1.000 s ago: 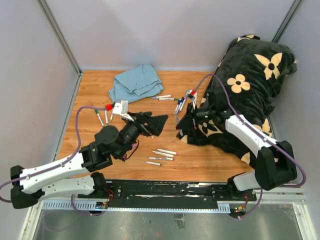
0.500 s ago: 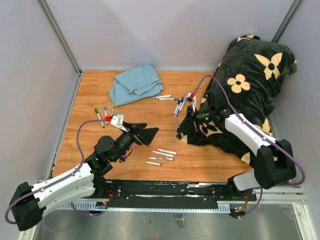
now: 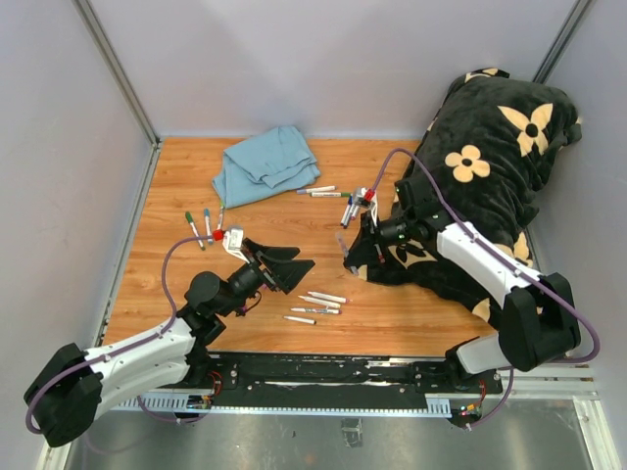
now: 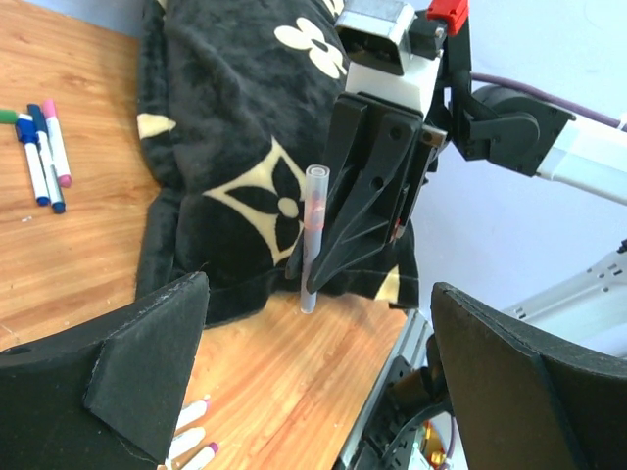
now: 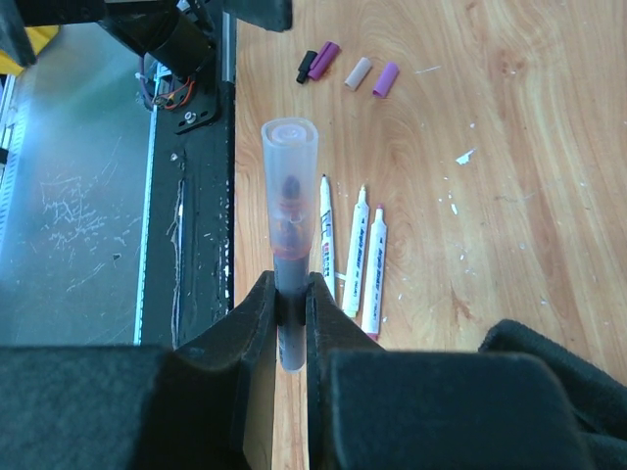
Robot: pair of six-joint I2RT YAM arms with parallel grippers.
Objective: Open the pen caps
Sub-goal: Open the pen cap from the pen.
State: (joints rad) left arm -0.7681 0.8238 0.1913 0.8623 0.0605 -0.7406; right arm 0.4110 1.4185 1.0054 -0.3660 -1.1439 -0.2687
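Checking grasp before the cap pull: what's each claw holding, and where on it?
Right claw pinches a marker on its barrel, just below the clear cap. Left claw is open, holding nothing.

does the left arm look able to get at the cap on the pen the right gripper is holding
Probably yes: the left gripper is wide open and faces the cap, which sticks out clear of the right gripper shut on the pen, with nothing between them.

Cloth (image 3: 265,164) back-left, blanket (image 3: 490,176) right, markers (image 3: 315,305) front-centre, pen caps (image 5: 385,79) prob. left of them.
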